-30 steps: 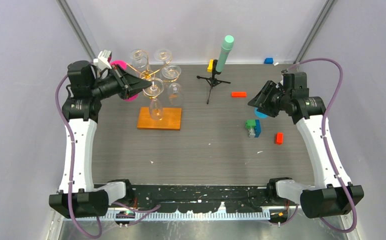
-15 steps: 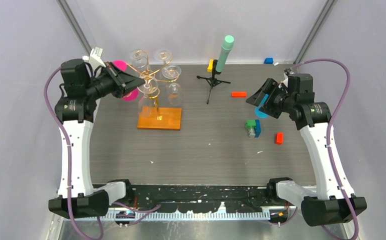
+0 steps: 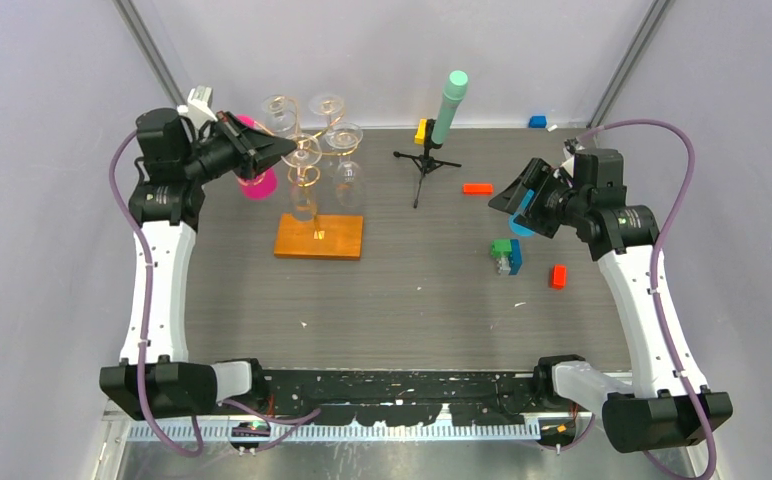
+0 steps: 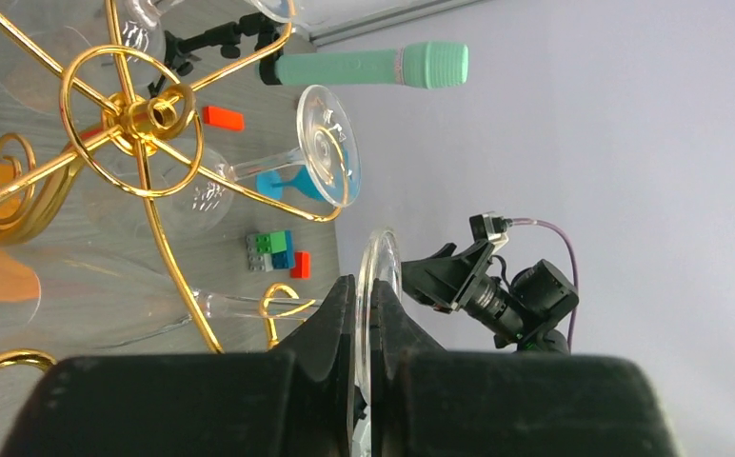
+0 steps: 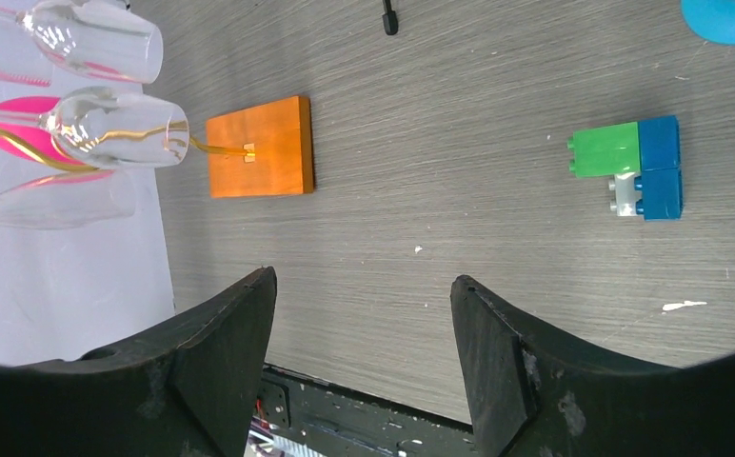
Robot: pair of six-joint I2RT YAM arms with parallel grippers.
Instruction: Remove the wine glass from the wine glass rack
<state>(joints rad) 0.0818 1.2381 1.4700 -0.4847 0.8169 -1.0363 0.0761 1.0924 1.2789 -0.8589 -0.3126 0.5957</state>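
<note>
The left claw is clamped on the round foot of the clear wine glass. The glass hangs at the thin gold wine glass rack, its long axis about upright, with the bowl pointing down to the grey bench. The right claw stands apart and holds nothing.

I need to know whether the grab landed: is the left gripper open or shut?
Shut. In the left wrist view, the left gripper pinches the clear round foot of a wine glass between its fingers.

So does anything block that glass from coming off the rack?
Yes. The left gripper grips the wine glass by its foot, but the stem sits inside a gold curl of the wine glass rack.
</note>
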